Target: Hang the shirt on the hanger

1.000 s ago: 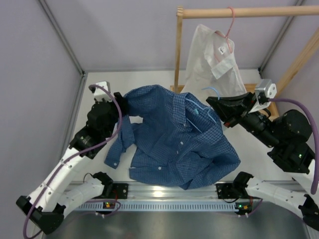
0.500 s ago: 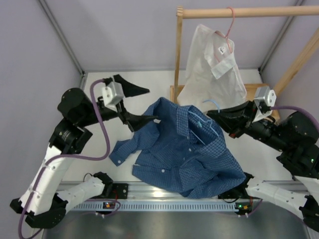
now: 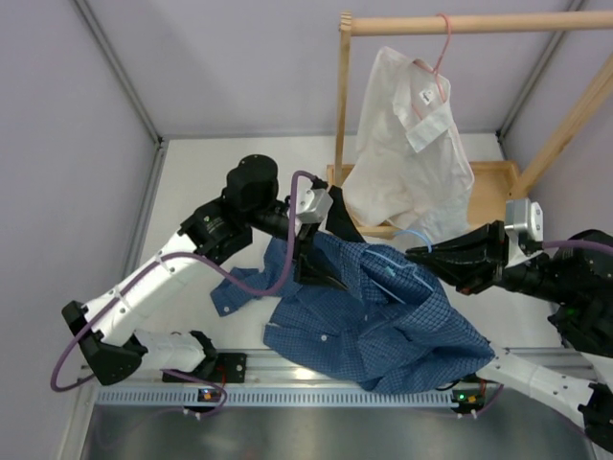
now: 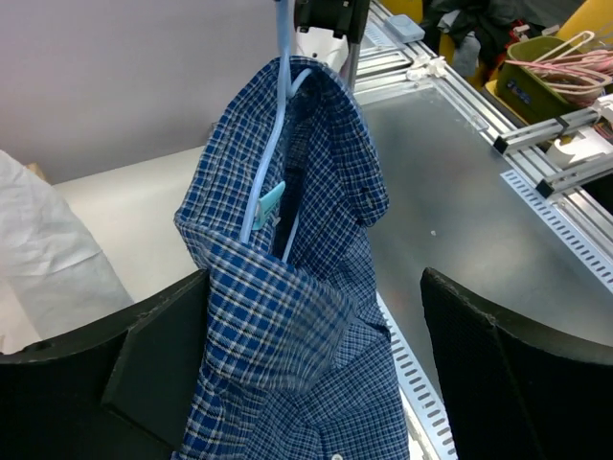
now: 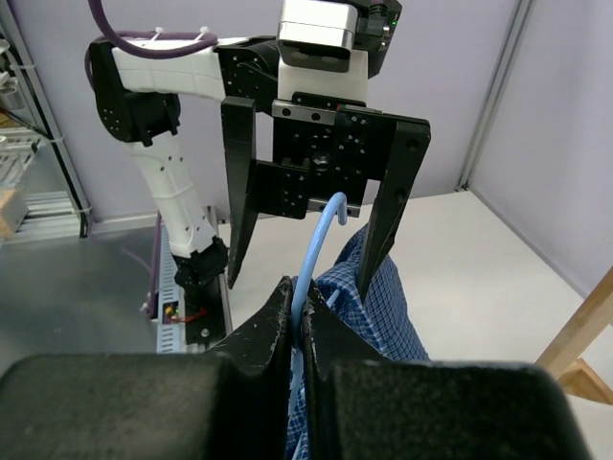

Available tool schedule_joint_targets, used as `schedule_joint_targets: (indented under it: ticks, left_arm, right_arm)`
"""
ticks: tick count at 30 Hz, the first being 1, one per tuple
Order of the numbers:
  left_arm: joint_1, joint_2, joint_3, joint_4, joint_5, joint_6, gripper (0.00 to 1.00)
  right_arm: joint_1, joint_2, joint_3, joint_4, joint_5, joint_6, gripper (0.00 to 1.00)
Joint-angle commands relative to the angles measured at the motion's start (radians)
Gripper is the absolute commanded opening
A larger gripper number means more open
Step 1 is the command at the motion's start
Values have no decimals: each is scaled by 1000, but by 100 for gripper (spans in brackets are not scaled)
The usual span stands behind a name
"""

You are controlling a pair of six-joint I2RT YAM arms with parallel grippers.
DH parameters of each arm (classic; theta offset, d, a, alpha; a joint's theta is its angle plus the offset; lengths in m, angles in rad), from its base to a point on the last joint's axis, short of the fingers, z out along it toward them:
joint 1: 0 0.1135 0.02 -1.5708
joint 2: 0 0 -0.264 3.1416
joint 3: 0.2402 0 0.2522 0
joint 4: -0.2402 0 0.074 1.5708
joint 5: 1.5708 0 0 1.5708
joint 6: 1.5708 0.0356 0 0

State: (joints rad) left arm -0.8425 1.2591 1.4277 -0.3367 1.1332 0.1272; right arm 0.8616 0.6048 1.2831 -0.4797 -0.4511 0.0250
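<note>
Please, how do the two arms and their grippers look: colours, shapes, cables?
The left arm and right arm have white shells on the lower links, with black joints and upper links. A purple cable runs along each arm to a small silver-grey camera block at the wrist. The left gripper and right gripper each have two flat, matte black, tapering fingers.
</note>
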Motion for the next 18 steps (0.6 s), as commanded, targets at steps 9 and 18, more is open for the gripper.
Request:
schedule_joint_targets:
  ticks: [9, 18]
  left_arm:
    - [-26, 77, 25, 33, 13, 0, 74]
    - [-29, 85, 40, 33, 14, 12, 0]
  right_arm:
    - [7, -8, -10, 58, -132, -57, 0]
    - [5, -22, -30, 59, -117, -51, 0]
